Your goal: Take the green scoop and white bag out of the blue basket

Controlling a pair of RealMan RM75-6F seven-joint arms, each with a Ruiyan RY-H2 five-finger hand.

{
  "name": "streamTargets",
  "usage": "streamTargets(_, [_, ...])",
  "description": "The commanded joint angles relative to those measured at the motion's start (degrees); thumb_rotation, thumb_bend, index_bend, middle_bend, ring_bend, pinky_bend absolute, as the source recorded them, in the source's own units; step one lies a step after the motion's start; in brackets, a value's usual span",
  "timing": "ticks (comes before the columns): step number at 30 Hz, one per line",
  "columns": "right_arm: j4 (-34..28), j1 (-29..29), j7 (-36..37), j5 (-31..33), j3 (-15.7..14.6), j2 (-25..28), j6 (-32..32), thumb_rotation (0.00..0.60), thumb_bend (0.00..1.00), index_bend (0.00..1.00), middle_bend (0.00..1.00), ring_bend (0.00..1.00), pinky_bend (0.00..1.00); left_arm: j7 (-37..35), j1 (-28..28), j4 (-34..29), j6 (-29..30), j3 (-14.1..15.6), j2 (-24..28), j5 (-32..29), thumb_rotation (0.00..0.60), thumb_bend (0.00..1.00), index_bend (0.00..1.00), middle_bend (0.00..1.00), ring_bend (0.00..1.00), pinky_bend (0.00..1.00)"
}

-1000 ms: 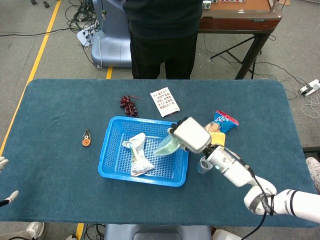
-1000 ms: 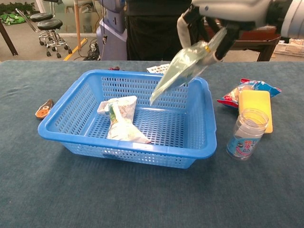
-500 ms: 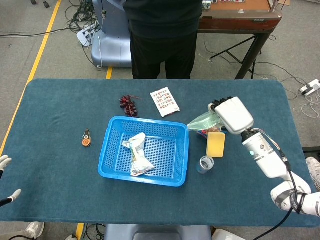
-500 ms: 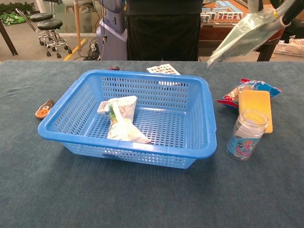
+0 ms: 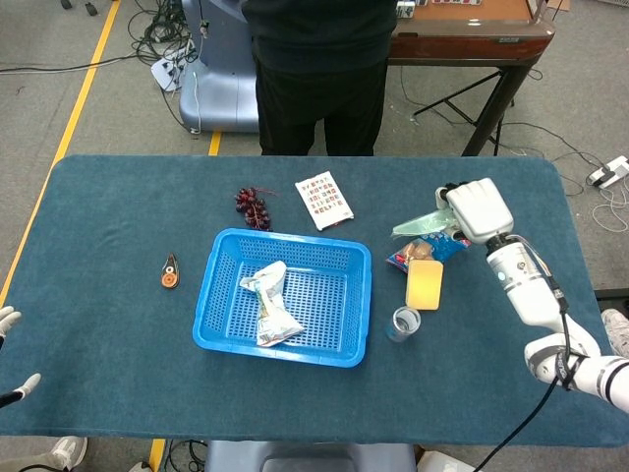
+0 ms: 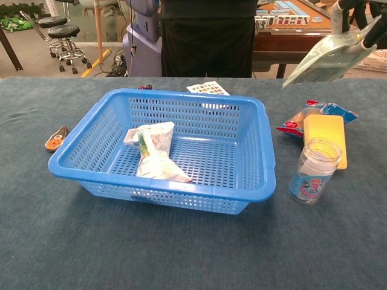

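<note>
My right hand [image 5: 476,208] grips the translucent green scoop [image 5: 422,224] in the air at the table's right, well clear of the blue basket [image 5: 222,263]. The chest view shows the scoop [image 6: 323,57] at the top right, above the snack packet, with only a bit of the hand [image 6: 370,21] at the frame's corner. The white bag [image 5: 271,306] lies crumpled inside the basket [image 6: 268,158], left of its middle; the bag [image 6: 154,151] is untouched. My left hand [image 5: 8,356] shows only as pale fingertips at the far left edge, holding nothing.
A yellow block [image 5: 425,284], a colourful snack packet [image 5: 428,247] and a small clear jar [image 5: 401,323] stand right of the basket. Dark grapes [image 5: 252,206] and a printed packet [image 5: 324,200] lie behind it. An orange tool [image 5: 170,272] lies left. A person [image 5: 314,69] stands at the far edge.
My right hand carried the green scoop from above the basket off to the right, over the snack packet. The white bag stayed put.
</note>
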Motion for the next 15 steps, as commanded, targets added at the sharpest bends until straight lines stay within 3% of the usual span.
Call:
streamTargets(1, [4.67,2.52,0.57,1.64,0.51,-3.63,-3.29,0.600,0.25,0.55,0.51,0.52,0.59,0.08,0.03,-0.06,-0.02,0.03,0.10,-0.02,0.600,0.15,0.19,0.14,0.15,0.16])
streamTargets(10, [14.54,6.86,1.41,6.04,2.50,-12.10,-7.64,0.600,0.24,0.53,0.44,0.43,0.49,0.15,0.55,-0.09,0.42,0.21,0.47,-0.16,0.600,0.15,0.19,0.14,0.15,0.16])
streamTargets(14, [13.01,6.70,2.01,5.37,1.47,-11.95,-8.50,0.600,0.21,0.38,0.36,0.34,0.44,-0.19,0.74,0.22,0.37,0.24,0.41,-0.49,0.600,0.15,0.19,0.14,0.15,0.16])
streamTargets(15, [11.47,6.34,2.21,5.53,1.14,-11.10,-8.95,0.600,0.21,0.29,0.32,0.31,0.42,-0.21,0.75,0.36,0.30,0.24,0.39,-0.58,0.600,0.15,0.19,0.14,0.15,0.16])
